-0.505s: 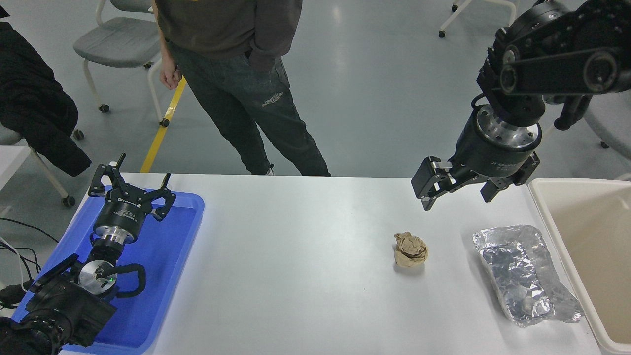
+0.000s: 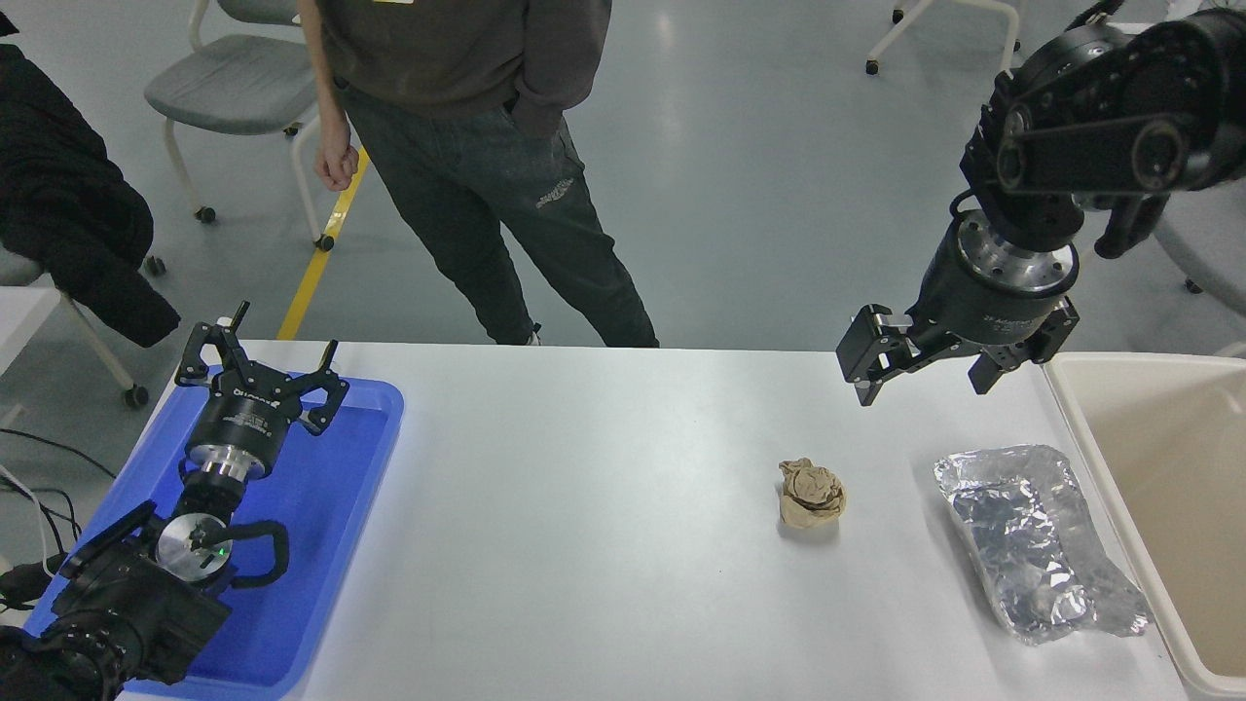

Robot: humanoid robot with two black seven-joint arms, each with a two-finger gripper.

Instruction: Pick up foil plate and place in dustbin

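Note:
The foil plate (image 2: 1037, 540), a shiny wrinkled silver tray, lies on the white table (image 2: 584, 545) at the right, close beside the dustbin (image 2: 1158, 506), a large cream-beige bin at the right edge. My right gripper (image 2: 923, 386) hangs open and empty above the table's far edge, beyond the foil plate and apart from it. My left gripper (image 2: 263, 362) is open and parked over the blue tray at the lower left.
A small brown paper wad (image 2: 810, 493) sits on the table left of the foil plate. A flat blue tray (image 2: 341, 506) lies at the left. A person (image 2: 467, 146) stands at the far side. Chairs stand on the floor behind.
My right gripper has moved a little to the right and slightly up. The person has shifted a little. The foil plate and paper wad have not moved.

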